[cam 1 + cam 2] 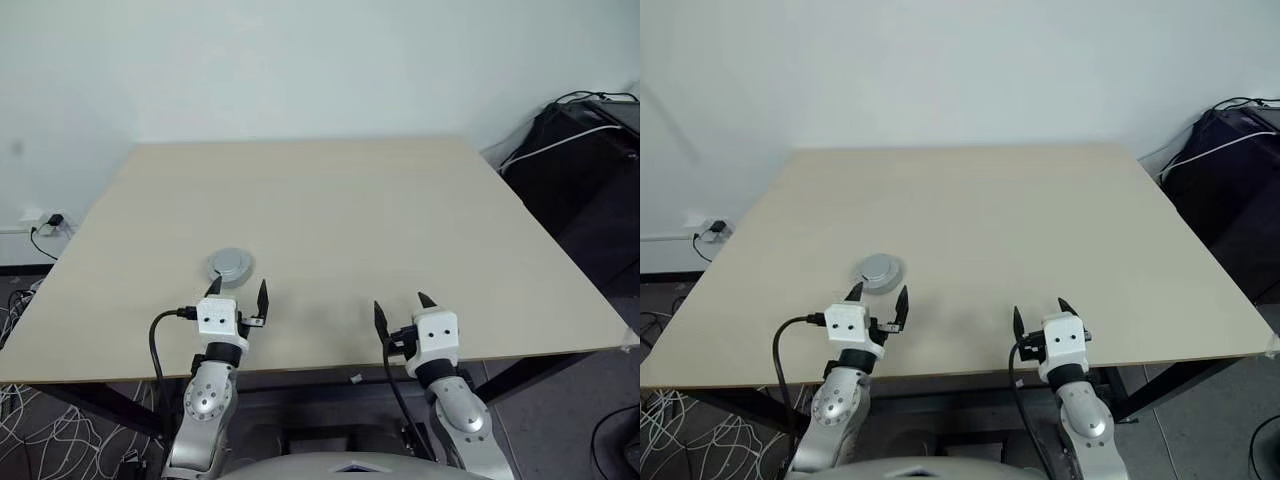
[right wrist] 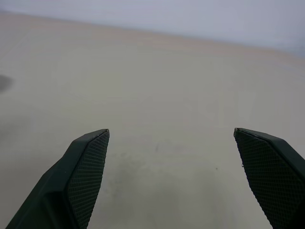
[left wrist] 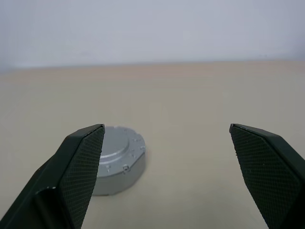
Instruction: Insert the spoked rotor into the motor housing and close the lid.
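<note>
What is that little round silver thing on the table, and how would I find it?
Look at the big pale wooden table by the white wall, then go to its near edge, where the robot's left hand hangs open. Just beyond that hand lies the lid, a low, round, silvery-grey metal cap with a raised centre and tiny screws around its rim. It is the lone object lying on the tabletop.

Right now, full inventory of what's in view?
lid: one, silvery-grey round cap, dome face up, on the table just ahead of the left claw, touching neither claw; what is under it is hidden.
table: one, pale beige top, dark legs.
wall socket with plug: one, white, low on the wall, at left.
cables: a tangle, white, on the floor, at left.
dark equipment: black, with cables, at right.
left claw: black fingers, open, empty.
right claw: black fingers, open, empty, over the table's near edge.
</note>
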Motion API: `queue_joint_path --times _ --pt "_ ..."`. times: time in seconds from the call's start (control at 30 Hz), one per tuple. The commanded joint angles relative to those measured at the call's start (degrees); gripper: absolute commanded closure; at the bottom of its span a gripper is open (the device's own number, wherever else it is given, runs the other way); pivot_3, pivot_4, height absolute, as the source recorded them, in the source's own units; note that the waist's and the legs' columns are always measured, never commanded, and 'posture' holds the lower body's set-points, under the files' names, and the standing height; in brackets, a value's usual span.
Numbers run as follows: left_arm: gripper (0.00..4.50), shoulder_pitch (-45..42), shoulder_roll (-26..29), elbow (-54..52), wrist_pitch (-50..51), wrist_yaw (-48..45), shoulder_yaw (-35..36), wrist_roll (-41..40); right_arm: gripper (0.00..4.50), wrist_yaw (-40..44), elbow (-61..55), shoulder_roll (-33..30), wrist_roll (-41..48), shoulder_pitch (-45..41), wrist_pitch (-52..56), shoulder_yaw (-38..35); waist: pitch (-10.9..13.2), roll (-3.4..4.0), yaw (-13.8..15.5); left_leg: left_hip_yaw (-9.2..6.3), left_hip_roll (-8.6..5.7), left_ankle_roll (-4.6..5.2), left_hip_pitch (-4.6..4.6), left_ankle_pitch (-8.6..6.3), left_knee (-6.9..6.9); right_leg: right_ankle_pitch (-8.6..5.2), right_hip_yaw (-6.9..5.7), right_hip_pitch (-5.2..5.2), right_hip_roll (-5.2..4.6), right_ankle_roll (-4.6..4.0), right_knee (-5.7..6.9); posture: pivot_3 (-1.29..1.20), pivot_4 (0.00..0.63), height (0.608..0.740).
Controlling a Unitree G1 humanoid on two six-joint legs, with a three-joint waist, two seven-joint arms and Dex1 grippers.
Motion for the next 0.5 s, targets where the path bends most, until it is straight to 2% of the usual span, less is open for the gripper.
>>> queue_joint_path --times 0.03,0.5 --pt "0.03 -0.66 -0.77 0.54 -2.92 -0.64 0.18 0.7 0.0 -0.02 -4.34 0.4 -0.74 -1.01 -0.01 0.75 0.0 0.0 0.02 0.0 0.0 0.12 0.0 0.07 0.0 0.0 0.0 0.0 0.0 0.0 0.0 0.0 0.0 0.74" --pt "0.03 -1.96 -2.5 2.81 -1.21 -0.55 2.43 2.08 0.0 -0.2 -11.38 3.11 -1.07 -2.78 12.16 3.49 0.0 -0.01 0.36 -0.01 0.0 0.23 -0.01 0.12 0.02 0.01 -0.04 0.0 0.01 0.02 0.02 0.0 0.0 0.74"
